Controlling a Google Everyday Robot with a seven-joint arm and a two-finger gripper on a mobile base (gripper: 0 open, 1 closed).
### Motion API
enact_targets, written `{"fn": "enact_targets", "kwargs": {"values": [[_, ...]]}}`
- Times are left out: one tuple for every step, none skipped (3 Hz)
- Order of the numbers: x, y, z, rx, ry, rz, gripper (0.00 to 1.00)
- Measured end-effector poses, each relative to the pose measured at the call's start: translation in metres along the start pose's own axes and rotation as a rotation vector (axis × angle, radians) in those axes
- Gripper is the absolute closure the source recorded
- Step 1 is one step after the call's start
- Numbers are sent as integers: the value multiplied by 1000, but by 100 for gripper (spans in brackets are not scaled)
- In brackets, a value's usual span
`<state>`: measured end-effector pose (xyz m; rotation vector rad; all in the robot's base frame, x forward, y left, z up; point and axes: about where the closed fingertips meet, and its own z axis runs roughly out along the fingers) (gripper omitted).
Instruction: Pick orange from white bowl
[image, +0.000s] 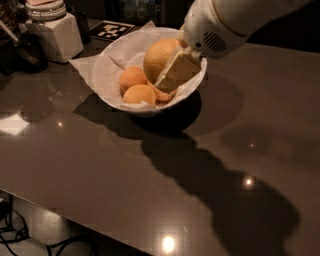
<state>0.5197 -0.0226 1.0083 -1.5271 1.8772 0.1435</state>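
Note:
The orange (157, 56), large, round and pale yellow-orange, sits high in the white bowl (107, 80), which is lined with crumpled white paper. My gripper (161, 75) reaches into the bowl from the upper right. One cream finger (177, 70) lies flat against the orange's right side. The other finger is hidden behind the fruit. The gripper is shut on the orange, which stands above the bowl's rim. Two smaller, deeper-orange fruits (132, 77) (140, 94) lie in the bowl below and to the left of it.
A white square container (55, 35) with a jar on top stands at the back left. A black-and-white marker card (111, 30) lies behind the bowl. A dark object (25, 50) sits at the far left. The table's front edge (75, 210) runs diagonally at the lower left.

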Motion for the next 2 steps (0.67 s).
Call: {"fn": "enact_targets", "kwargs": {"values": [[10, 40, -28, 38, -30, 89, 100], [15, 47, -32, 38, -30, 109, 100]]}}
